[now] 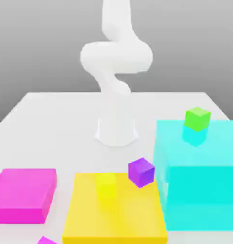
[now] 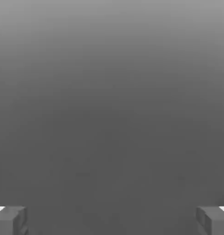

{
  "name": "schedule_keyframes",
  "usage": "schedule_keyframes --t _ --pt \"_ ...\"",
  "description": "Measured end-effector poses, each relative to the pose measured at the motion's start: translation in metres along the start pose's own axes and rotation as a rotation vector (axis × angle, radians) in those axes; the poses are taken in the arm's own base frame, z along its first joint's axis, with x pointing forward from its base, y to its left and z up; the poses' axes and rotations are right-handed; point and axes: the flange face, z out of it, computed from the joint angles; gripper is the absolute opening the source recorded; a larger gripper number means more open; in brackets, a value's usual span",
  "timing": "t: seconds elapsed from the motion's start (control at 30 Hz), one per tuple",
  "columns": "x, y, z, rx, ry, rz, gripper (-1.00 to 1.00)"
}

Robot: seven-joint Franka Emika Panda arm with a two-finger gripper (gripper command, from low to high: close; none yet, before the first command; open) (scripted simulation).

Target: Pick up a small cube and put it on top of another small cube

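Note:
The small magenta-pink cube [image 1: 47,241] lies at the front edge of the exterior view, towards its left, cut off by the frame. The small yellow cube [image 1: 106,185] stands on the large flat yellow block [image 1: 132,214], near that block's far edge. In the hand view my gripper [image 2: 112,221] is open, its two grey fingertips [image 2: 10,220] far apart with nothing between them and plain grey behind. The white arm [image 1: 116,57] rises from its base [image 1: 117,131] at the table's middle and curls upward out of the frame.
A small purple cube [image 1: 141,171] sits just right of the yellow cube. A tall cyan block [image 1: 199,190] at the exterior view's right carries a small green cube [image 1: 197,118]. A large flat magenta block [image 1: 25,193] lies at the left. The white table [image 1: 51,124] spreads behind.

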Motion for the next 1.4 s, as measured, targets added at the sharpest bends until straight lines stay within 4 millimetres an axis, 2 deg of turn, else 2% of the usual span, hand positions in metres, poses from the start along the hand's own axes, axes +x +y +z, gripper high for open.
schedule_keyframes --t 0.2,0.43,0.53,0.67,0.93,1.03,1.13,1.17,1.4 --pt "0.019 0.014 0.103 -0.128 -0.077 0.072 0.0" --pt "0.027 0.055 0.219 -0.272 -0.164 0.159 0.0" --pt "0.025 0.079 0.267 -0.333 -0.201 0.197 0.0" --pt "0.02 0.122 0.328 -0.417 -0.247 0.257 0.0" --pt "-0.018 0.214 0.437 -0.575 -0.35 0.357 0.0" --pt "-0.038 0.251 0.472 -0.626 -0.381 0.391 0.0" --pt "-0.059 0.276 0.506 -0.635 -0.387 0.397 0.0" --pt "-0.065 0.283 0.515 -0.636 -0.388 0.398 -1.0" --pt "-0.066 0.284 0.517 -0.636 -0.388 0.398 -1.0"
